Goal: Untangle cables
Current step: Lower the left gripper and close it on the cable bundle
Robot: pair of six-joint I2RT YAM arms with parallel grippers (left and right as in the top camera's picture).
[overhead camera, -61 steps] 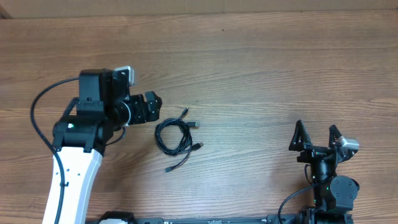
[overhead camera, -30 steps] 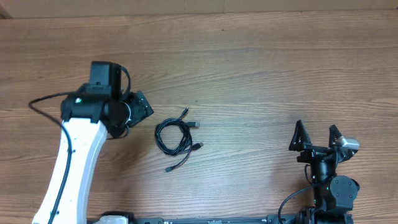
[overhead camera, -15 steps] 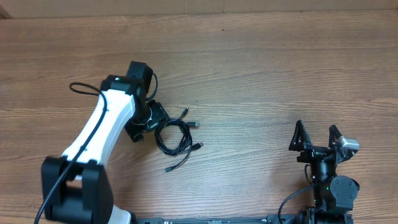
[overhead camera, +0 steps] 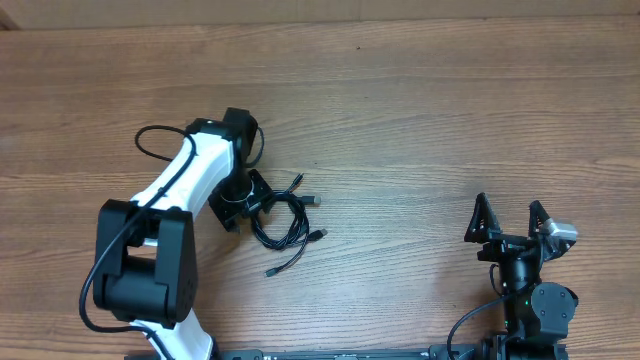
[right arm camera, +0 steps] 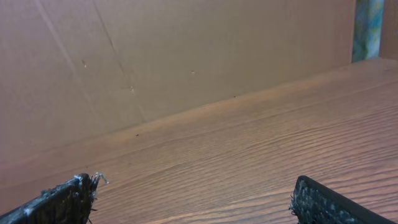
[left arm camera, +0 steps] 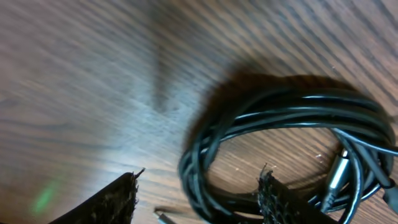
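Observation:
The cables (overhead camera: 282,222) are thin black cords wound in a small bundle on the wooden table, with silver-tipped plugs sticking out to the right and one loose end toward the front. My left gripper (overhead camera: 247,203) is low over the bundle's left edge. In the left wrist view the cables (left arm camera: 292,118) form a coil whose left loop lies between the open fingers of my left gripper (left arm camera: 198,199). My right gripper (overhead camera: 512,220) is open and empty at the front right, far from the cables. It also shows in the right wrist view (right arm camera: 194,196).
The wooden table (overhead camera: 420,120) stretches around the bundle. A brown cardboard wall (right arm camera: 155,56) stands along the table's far edge. The left arm's white link (overhead camera: 180,180) reaches in from the front left.
My left arm has swung right and down, bringing its gripper from left of the bundle onto the bundle's left edge. The cables and the right arm have not moved.

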